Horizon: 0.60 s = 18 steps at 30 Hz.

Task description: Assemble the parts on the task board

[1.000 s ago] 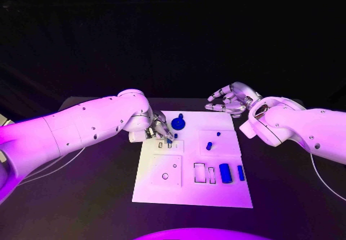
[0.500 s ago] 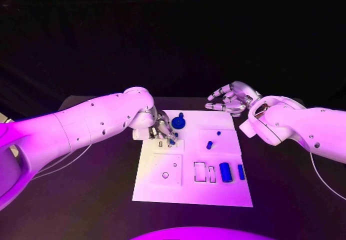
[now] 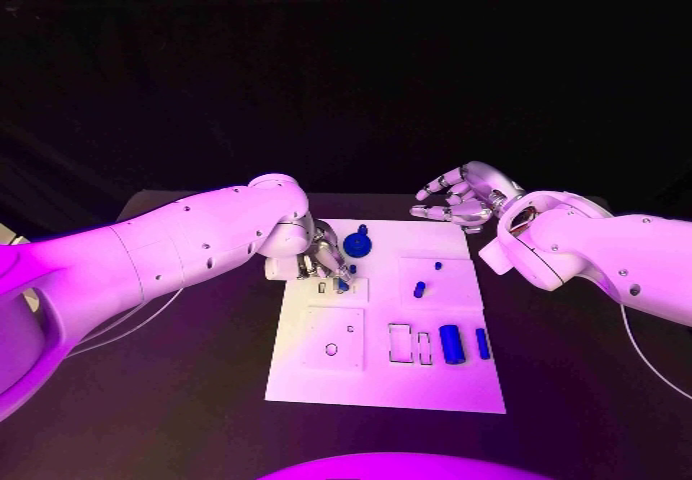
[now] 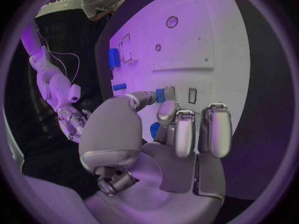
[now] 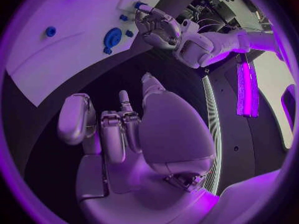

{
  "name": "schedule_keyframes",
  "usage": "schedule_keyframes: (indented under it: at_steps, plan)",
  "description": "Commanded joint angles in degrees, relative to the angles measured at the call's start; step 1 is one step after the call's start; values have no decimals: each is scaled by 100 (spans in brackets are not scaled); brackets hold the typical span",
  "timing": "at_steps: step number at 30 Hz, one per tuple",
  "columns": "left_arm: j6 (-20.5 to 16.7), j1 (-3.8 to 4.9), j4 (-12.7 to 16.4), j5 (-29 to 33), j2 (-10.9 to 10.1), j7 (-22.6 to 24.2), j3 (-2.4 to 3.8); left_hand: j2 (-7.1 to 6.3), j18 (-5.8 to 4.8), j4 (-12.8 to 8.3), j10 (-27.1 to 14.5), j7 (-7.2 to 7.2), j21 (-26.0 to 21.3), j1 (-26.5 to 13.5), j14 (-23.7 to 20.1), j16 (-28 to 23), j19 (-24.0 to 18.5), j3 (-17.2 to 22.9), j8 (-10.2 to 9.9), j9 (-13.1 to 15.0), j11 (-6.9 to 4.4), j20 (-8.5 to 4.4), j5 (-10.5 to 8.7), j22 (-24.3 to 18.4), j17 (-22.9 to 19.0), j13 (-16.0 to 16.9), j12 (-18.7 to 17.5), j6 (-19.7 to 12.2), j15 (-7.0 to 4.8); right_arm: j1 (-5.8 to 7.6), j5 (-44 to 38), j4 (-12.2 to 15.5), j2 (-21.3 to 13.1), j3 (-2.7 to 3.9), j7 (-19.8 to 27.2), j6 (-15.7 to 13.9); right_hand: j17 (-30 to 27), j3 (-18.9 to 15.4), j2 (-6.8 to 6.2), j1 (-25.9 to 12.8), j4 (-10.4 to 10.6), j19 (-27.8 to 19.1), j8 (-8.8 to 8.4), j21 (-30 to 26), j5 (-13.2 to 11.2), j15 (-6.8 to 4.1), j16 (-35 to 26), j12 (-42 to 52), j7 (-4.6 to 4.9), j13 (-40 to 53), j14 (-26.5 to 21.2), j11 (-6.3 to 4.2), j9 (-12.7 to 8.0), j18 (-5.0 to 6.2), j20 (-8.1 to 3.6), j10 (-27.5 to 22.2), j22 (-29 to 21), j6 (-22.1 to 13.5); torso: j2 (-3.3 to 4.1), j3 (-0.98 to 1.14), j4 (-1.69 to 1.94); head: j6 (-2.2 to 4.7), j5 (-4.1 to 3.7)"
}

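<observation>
White task board [image 3: 378,385] carrying blue parts [image 3: 451,345]

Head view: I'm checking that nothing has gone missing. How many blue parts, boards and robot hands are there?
Blue parts on the task board: 7
Blue part pinched by the left hand: 1
Task board: 1
Hands, left hand and right hand: 2
Total: 11

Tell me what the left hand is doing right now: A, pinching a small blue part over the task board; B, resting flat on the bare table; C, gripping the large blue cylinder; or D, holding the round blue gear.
A: in the left wrist view the left hand pinches a small blue part between thumb and a finger, just above the white task board near a narrow slot.
</observation>
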Motion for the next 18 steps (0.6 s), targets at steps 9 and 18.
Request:
schedule_keyframes:
  at_steps: [9, 18]
  plan:
    - [195, 17, 1, -84, -24, -24, -3, -28, -21, -1322, 43, -4, -4, 35, 596, 37, 8, 1283, 34, 12, 3, 26, 45, 235, 1510, 13, 25, 57, 31, -5, -19, 2, -1, -1, 28, 67, 1345, 14, 38, -26, 10, -32, 29, -12, 35, 33, -37, -9, -21, 1300, 558, 21, 4, 61, -19, 395, -7, -4, 4, 2, 2, -14, -6]
    - [242, 17, 3, -148, -47, -26, -3, -39, -20, -1335, 42, -6, -4, 37, 596, 37, 8, 1291, 33, 15, 1, 25, 52, 235, 1510, 6, 21, 63, 30, -6, -19, 5, -5, -1, 29, 65, 1345, 14, 38, -26, 10, -32, 29, -12, 35, 33, -37, -9, -21, 1300, 558, 21, 4, 61, -19, 395, -7, -4, 1, 1, -1, -10, 3]
